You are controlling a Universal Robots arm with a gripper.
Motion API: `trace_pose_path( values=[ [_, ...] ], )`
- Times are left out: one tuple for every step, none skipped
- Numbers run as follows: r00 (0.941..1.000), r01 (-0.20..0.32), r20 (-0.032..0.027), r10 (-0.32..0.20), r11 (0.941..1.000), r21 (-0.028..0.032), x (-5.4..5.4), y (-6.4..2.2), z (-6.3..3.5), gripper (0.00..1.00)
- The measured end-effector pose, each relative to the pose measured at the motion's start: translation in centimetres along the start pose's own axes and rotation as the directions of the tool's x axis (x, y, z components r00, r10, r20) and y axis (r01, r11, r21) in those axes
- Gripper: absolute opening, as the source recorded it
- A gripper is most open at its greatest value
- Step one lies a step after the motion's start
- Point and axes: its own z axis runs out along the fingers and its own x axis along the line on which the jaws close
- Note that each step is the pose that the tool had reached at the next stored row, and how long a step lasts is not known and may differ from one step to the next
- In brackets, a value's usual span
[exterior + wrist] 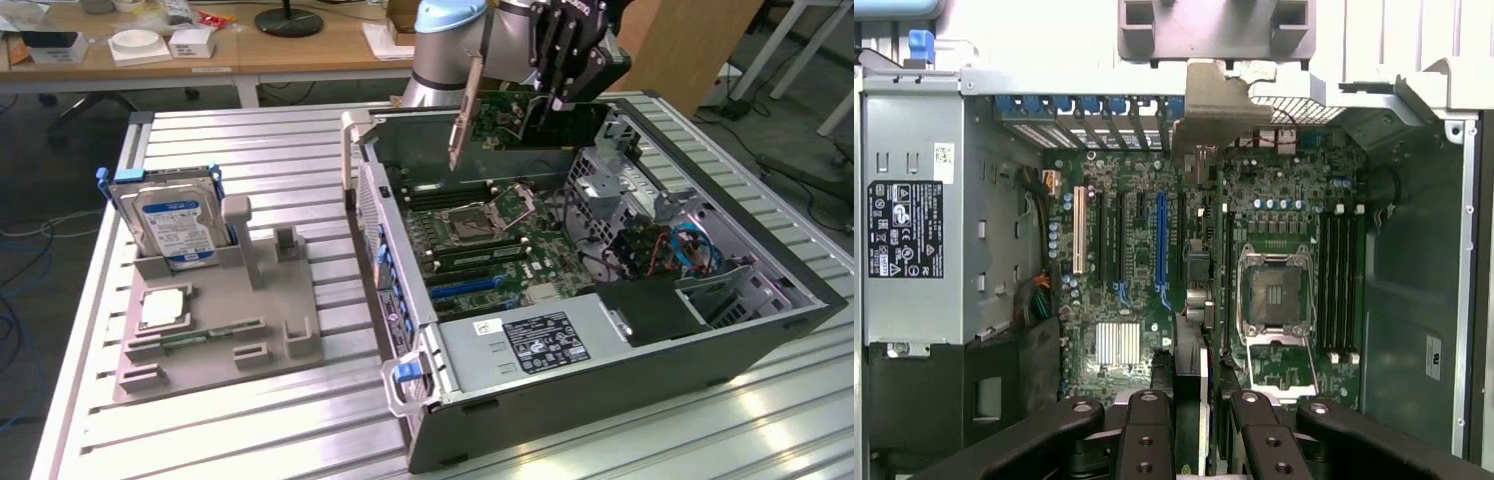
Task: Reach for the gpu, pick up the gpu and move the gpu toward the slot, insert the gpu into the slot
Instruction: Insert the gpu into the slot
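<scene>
My gripper (561, 92) is shut on the gpu (514, 120), a green card with a silver end bracket, and holds it on edge above the far end of the open computer case (747, 330). In the wrist view the gpu (1197, 300) runs edge-on between my black fingers (1147, 440), with its bracket toward the case's rear wall. The blue slot (1161, 235) lies on the motherboard below, a little to one side of the card's edge, away from the processor socket (1277, 290). The same blue slot (461, 290) sits low on the board in the exterior view. The card is clear of the board.
On the exterior view's left, a grey fixture (220, 320) holds a blue-labelled hard drive (174, 215) upright and a square silver chip (163, 308). Inside the case are a power supply (534, 345), memory slots (1339, 280) and coloured cables (667, 250). Desks stand behind.
</scene>
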Motion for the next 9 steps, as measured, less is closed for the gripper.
trace_pose_path(
  values=[
    [1.0,0.0,0.0001,0.0,1.0,0.0051,0.0,0.0,0.01,0.26],
    [1.0,0.0,0.0002,0.0,0.9999,0.0119,0.0,0.02,0.02,0.26],
    [1.0,0.0,0.0002,0.0,0.9998,0.0196,0.0,0.03,0.04,0.26],
    [1.0,0.0,0.0004,0.0,0.9997,0.0256,0.0,0.03,0.07,0.26],
    [1.0,-0.001,0.0003,0.001,0.9994,0.0337,0.0,0.02,0.11,0.26],
    [1.0,-0.001,0.0003,0.001,0.9991,0.042,0.0,0.03,0.15,0.26],
    [1.0,-0.001,0.0004,0.001,0.9987,0.0516,0.0,0.03,0.21,0.26],
    [1.0,-0.001,0.0003,0.001,0.9982,0.0598,0.0,0.04,0.25,0.26],
    [1.0,-0.001,0.0004,0.001,0.9978,0.0665,-0.01,0.04,0.3,0.26]
  ],
)
